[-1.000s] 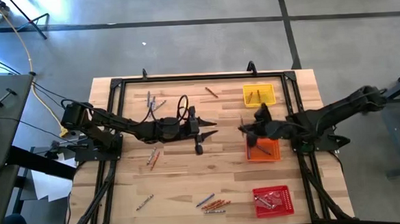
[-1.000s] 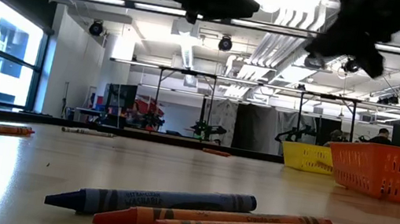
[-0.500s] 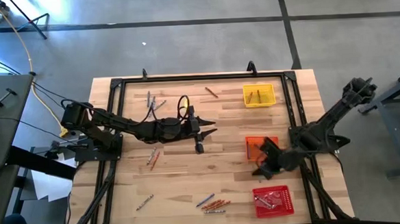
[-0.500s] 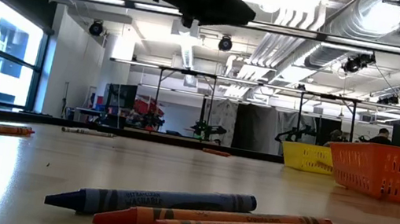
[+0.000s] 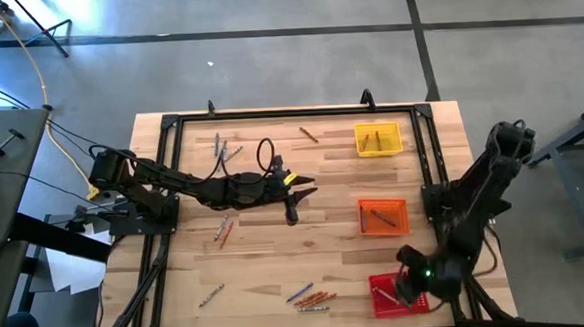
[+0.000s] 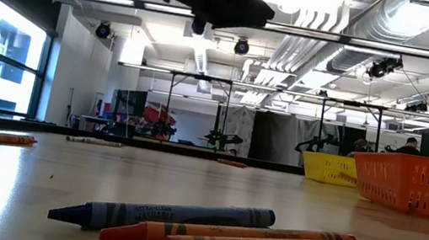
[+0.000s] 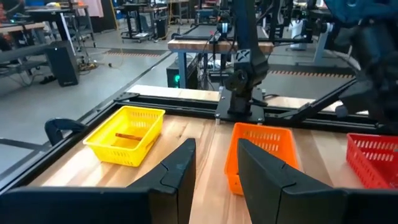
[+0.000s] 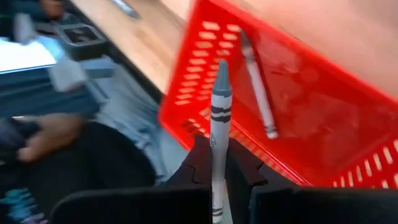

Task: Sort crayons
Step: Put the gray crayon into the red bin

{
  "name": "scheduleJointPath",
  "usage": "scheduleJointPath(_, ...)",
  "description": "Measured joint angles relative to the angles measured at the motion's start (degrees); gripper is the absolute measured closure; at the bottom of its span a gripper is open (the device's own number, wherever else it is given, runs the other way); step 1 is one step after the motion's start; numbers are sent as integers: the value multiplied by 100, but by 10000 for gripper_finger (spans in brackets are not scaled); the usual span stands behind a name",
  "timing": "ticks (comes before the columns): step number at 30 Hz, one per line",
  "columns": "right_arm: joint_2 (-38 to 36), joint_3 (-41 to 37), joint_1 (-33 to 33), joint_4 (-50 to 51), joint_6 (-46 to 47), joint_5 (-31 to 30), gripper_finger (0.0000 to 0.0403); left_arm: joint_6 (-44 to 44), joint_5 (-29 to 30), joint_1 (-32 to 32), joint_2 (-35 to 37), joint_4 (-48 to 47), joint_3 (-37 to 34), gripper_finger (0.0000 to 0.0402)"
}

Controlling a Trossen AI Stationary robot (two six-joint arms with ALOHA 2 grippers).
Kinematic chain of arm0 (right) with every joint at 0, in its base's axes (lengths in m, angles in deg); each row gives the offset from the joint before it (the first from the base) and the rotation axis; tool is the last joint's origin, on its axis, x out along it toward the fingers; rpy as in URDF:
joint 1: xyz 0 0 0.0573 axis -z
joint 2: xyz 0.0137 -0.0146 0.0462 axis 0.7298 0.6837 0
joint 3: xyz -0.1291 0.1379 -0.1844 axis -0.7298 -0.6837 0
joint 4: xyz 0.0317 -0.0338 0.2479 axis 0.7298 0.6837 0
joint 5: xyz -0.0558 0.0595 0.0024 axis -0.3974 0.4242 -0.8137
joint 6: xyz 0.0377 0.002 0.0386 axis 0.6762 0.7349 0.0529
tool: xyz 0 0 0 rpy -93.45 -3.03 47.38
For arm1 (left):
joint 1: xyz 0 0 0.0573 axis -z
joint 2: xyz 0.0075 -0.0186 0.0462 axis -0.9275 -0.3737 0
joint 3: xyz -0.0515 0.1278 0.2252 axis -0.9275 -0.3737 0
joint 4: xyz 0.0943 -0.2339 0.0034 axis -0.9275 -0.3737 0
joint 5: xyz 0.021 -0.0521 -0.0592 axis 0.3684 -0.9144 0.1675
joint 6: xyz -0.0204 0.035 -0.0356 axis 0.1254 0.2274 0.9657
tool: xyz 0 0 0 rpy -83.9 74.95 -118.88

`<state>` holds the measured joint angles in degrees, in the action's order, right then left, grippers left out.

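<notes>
My right gripper (image 5: 412, 280) is over the right part of the red mesh tray (image 5: 386, 279) at the table's near right, shut on a grey crayon (image 8: 220, 118). A grey crayon (image 8: 258, 87) lies in that tray. My left gripper (image 5: 299, 195) is open and empty above the table's middle; the left wrist view shows its fingers apart (image 7: 216, 177). Loose crayons lie flat on the table: a cluster near the front edge (image 5: 312, 299), also shown in the low view (image 6: 175, 215), and others at the left (image 5: 222, 227) and far left (image 5: 221, 147). My right gripper pinches the grey crayon by its back part (image 8: 215, 186) between its two fingers. The crayon lies along the fingers and sticks out past them, its pointed tip (image 8: 222, 67) toward the red tray. It is lifted clear above the tray.
An orange tray (image 5: 383, 203) with two crayons and a yellow tray (image 5: 378, 149) with two crayons stand at the right. A black frame (image 5: 170, 125) runs round the table. A person (image 8: 43, 134) shows beyond the table's edge in the right wrist view.
My right gripper has gone from beside the orange tray toward the table's near edge and now stands over the red tray. My left arm has kept still.
</notes>
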<state>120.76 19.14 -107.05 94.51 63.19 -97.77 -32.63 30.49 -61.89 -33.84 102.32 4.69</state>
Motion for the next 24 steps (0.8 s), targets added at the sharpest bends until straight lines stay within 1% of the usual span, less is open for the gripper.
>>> scheduleJointPath(4, 547, 508, -75, 447, -13, 231, 402, -86, -2, 29, 2, 115, 0, 298)
scheduleJointPath(7, 784, 971, -57, 839, -149, 248, 402, -258, -1, 27, 2, 145, 0, 298)
scheduleJointPath(9, 900, 1290, -2, 1379, -178, 244, 402, -362, 0, 16, 2, 182, 0, 298)
scheduleJointPath(14, 1194, 2056, 150, 3166, -81, 214, 402, -468, -1, 14, 2, 204, 0, 298)
scheduleJointPath(16, 1335, 2255, 210, 3573, -141, 217, 401, -501, -2, 14, 2, 186, 0, 298)
scheduleJointPath(24, 1775, 2434, 297, 3563, -372, 250, 396, -619, -4, 14, 2, 179, 0, 298)
